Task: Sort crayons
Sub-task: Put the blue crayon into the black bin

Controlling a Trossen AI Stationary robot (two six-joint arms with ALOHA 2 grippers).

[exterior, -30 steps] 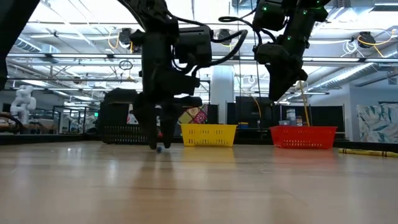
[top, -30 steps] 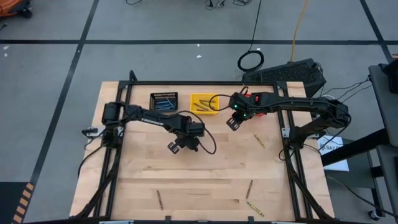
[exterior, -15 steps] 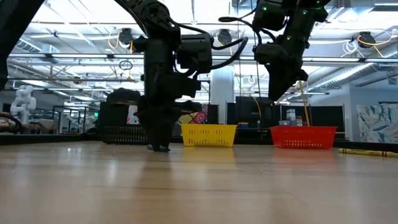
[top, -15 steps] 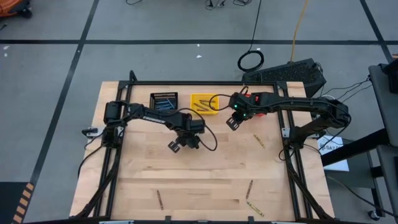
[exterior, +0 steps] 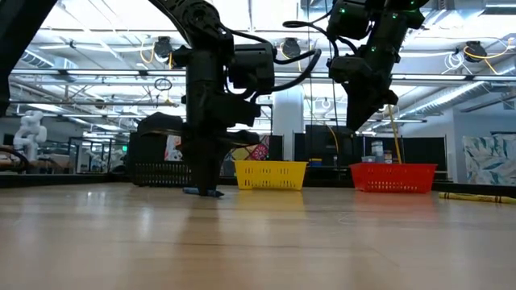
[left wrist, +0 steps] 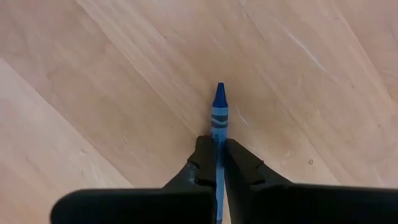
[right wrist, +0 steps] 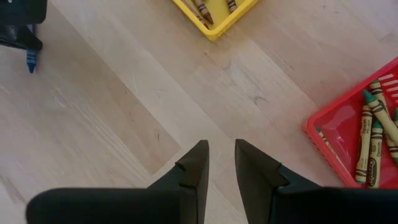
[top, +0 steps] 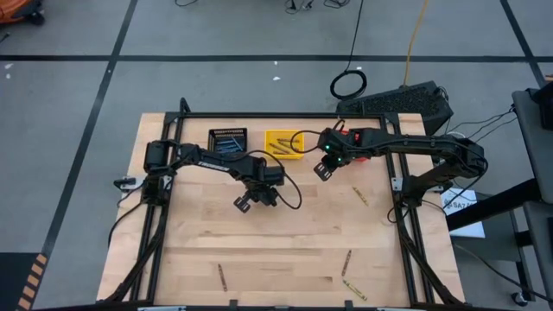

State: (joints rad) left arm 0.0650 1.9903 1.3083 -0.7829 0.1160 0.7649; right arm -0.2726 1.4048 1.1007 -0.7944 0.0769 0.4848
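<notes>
1. Table [top: 199,250]: pale wooden planks with fine grain and faint seams, framed by black metal rails.
2. Left gripper [left wrist: 217,152]: two dark, matte, wedge-shaped fingers pressed against the sides of a blue crayon [left wrist: 219,112]. The crayon is a slim paper-wrapped stick with a cone tip, and it lies on the wood near the table's middle. In the low view the gripper [exterior: 203,187] stands straight down at the tabletop.
3. Right gripper [right wrist: 221,163]: dark angular fingers set a narrow gap apart, with nothing between them. It hangs above the table's far side, beside the bins, and is raised clear of the wood in the low view [exterior: 360,121].
4. Yellow bin [top: 270,136]: small rectangular plastic basket with slotted walls. It holds several brown crayons [right wrist: 203,9].
5. Red bin [right wrist: 329,146]: same slotted plastic. It holds olive-yellow crayons [right wrist: 367,152] lying side by side.
6. Black bin [top: 215,134]: a dark basket at the far edge, left of the yellow one. It holds blue crayons [top: 230,145].
7. Loose crayons: thin sticks lie scattered on the near half [top: 220,276], [top: 346,258], [top: 354,289]. Another lies on the right side [top: 359,196].
</notes>
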